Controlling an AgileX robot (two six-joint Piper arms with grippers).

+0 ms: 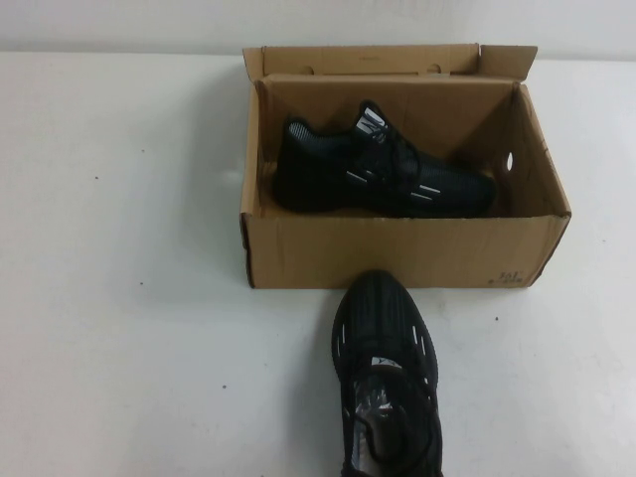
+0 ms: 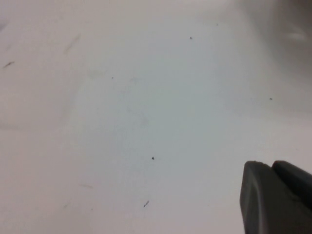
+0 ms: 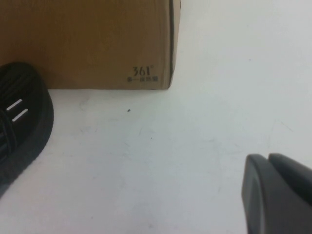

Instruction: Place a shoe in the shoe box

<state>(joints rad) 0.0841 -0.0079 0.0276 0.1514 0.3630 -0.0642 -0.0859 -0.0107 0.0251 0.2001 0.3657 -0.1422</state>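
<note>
High view: white table (image 1: 119,298); left gripper (image 2: 271,195) and right gripper (image 3: 273,192) jaws closed, empty.

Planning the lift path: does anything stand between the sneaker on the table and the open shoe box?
Only the box's near wall, which the sneaker points its toe at; it must clear that. Inside the shoe box a matching sneaker already fills much of the floor. The right claw and left claw are shut, over bare table.
</note>
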